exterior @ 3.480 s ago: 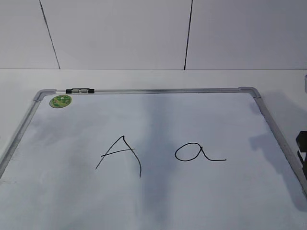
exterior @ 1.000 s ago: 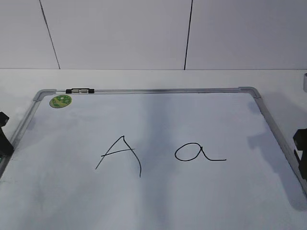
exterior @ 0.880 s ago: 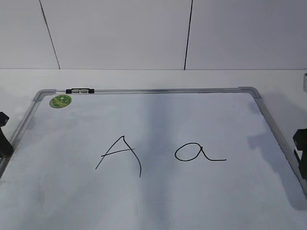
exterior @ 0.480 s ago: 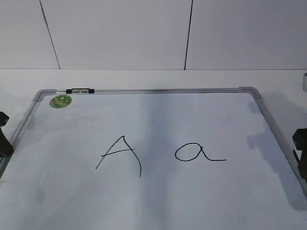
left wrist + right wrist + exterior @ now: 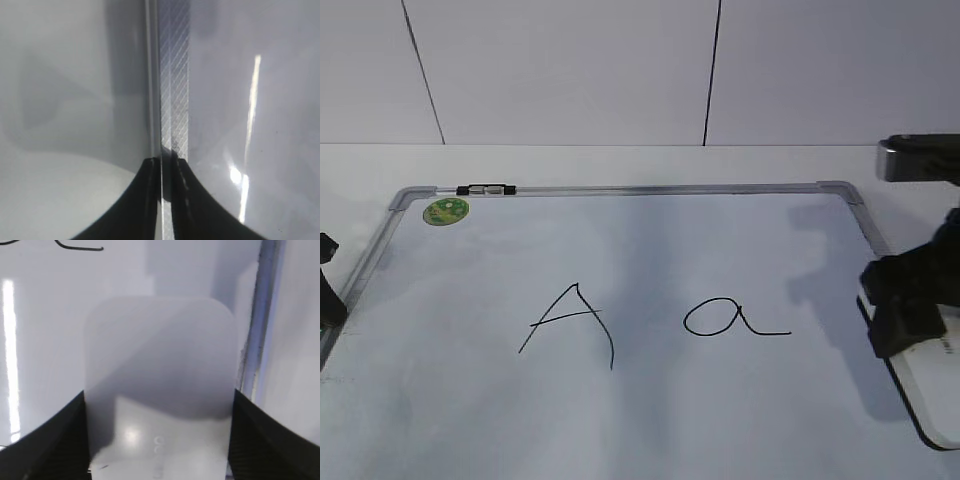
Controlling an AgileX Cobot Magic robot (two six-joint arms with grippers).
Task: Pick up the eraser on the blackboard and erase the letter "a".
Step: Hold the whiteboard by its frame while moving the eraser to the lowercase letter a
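One blackboard, lying flat, white with a grey metal frame. Two letters drawn on it: one capital "A" left of centre, one letter "a" right of centre, both intact. One green round sticker at the far left corner, one black-and-silver marker on the far frame rail. One eraser, at the board's right edge, well right of the "a".

Right gripper clamped on the eraser, dark fingers pressed against its two long sides. Long axis of the eraser running near to far, parallel to the right frame rail, far end pointing toward the back of the board.

Left gripper at the left frame rail, fingers nearly together with only a thin slit between, gripping the rail's edge.
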